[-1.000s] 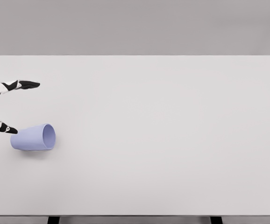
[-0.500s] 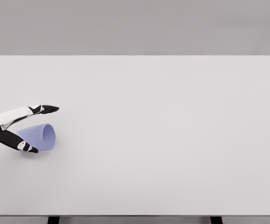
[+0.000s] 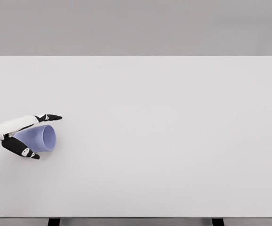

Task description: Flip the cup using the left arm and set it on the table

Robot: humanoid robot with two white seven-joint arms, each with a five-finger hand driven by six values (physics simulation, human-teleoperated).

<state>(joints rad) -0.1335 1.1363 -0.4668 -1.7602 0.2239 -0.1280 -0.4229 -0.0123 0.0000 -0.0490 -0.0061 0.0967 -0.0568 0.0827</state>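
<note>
Cup (image 3: 43, 138), lilac, on its side on table (image 3: 173, 132); left hand (image 3: 20, 134) closing round it, grip unconfirmed; lifting, flipping, placing outstanding

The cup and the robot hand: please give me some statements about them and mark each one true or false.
1. The cup lies on its side with its opening toward the picture's right. True.
2. The cup is red. False: it is pale blue-violet.
3. The left robot hand is around the cup, fingers above it and thumb below. True.
4. The right robot hand is resting in the middle of the table. False: it is not in view.
5. The cup is near the right edge of the table. False: it is near the left edge.
</note>
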